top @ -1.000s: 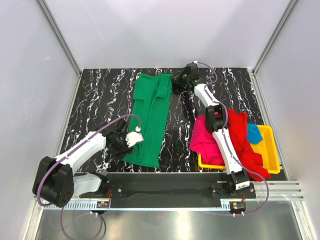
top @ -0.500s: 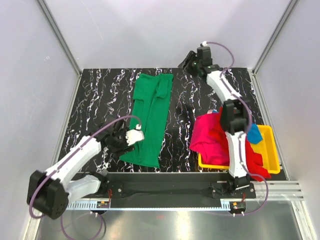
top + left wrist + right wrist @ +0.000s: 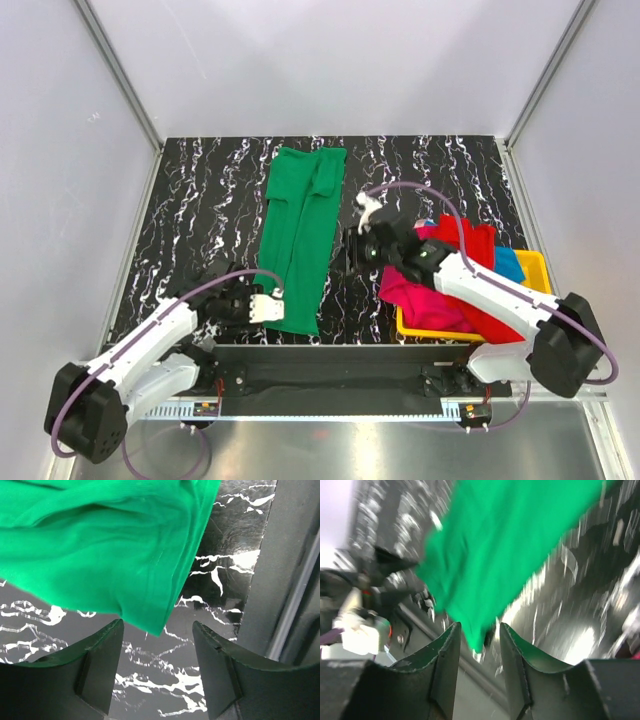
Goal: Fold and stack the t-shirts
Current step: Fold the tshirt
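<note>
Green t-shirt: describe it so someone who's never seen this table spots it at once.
On the black marbled table, look left of the yellow tray. The green t-shirt is a long narrow strip, the only one laid flat; the red shirt, pink shirt and blue shirt are heaped at the tray.

Motion blur smears the green t-shirt (image 3: 510,545) in the right wrist view.

Robotics lab test cell: plain white panels (image 3: 330,60) in aluminium framing (image 3: 118,75) box in a black marbled table (image 3: 200,200), with cabled robot arms (image 3: 490,290) bolted to a rail (image 3: 340,362) at its edge.
</note>
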